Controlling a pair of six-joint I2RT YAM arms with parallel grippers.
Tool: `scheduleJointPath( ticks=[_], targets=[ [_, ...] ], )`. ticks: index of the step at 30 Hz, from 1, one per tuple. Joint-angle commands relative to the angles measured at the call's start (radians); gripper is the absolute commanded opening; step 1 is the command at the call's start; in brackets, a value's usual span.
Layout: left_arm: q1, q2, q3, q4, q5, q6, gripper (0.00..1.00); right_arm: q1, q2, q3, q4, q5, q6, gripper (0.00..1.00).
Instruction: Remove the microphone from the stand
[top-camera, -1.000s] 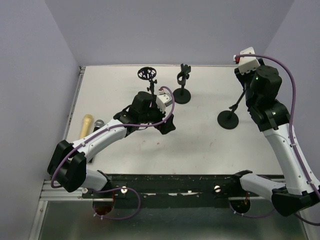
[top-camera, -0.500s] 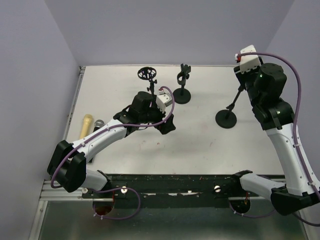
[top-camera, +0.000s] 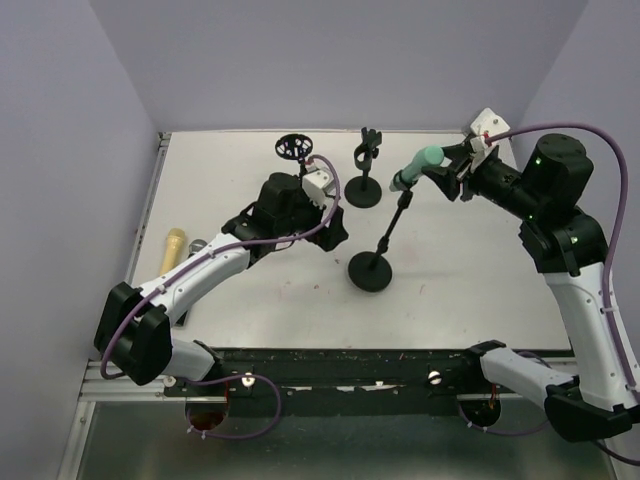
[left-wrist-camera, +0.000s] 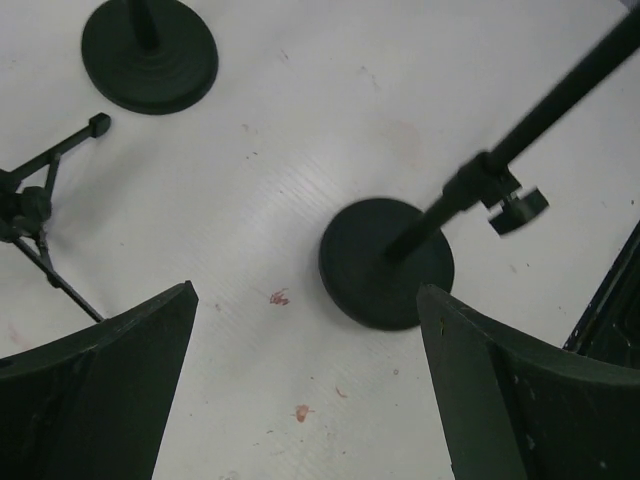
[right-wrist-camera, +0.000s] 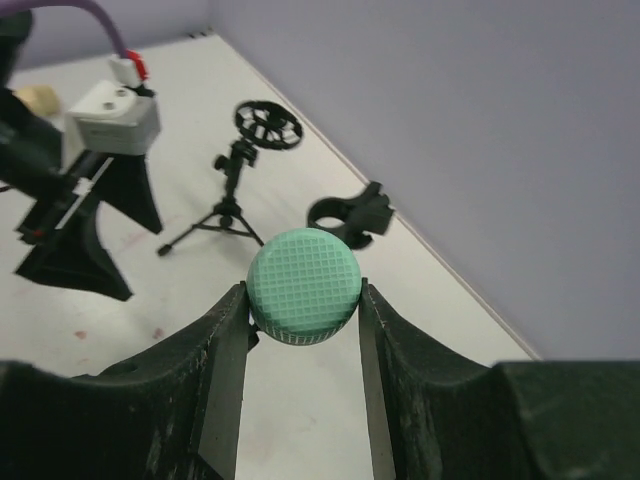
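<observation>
the stand has a round black base on the white worktop, near its middle, and a thin black pole that leans up and to the right. the microphone sits at the pole's top, raised above the worktop; it has a green body and a rounded green mesh head. the left gripper hovers just left of the base with its jaws spread wide and nothing between them, the arm stretched low over the worktop. the right gripper, on an arm reared high and bent leftward, grips the microphone's green head, a finger pressed to each side.
</observation>
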Motion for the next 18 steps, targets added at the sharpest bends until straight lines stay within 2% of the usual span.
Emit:
scheduleJointPath(
  ticks=[1,5,10,18],
  targets=[
    [0.09,-0.066,0.048,-0.006,0.085,-0.071,0.98,0.003,0.039,0.004,0.267,-0.324,0.147,0.16],
    [0.127,-0.153,0.047,-0.012,0.237,0.042,0.94,0.003,0.114,0.016,0.382,-0.518,0.214,0.17],
    [0.127,-0.275,0.019,0.004,0.335,0.253,0.93,0.009,0.189,0.025,0.519,-0.632,0.27,0.2],
    [0.127,-0.304,0.071,-0.045,0.289,0.33,0.92,0.07,0.278,0.047,0.639,-0.704,0.216,0.2]
  ],
)
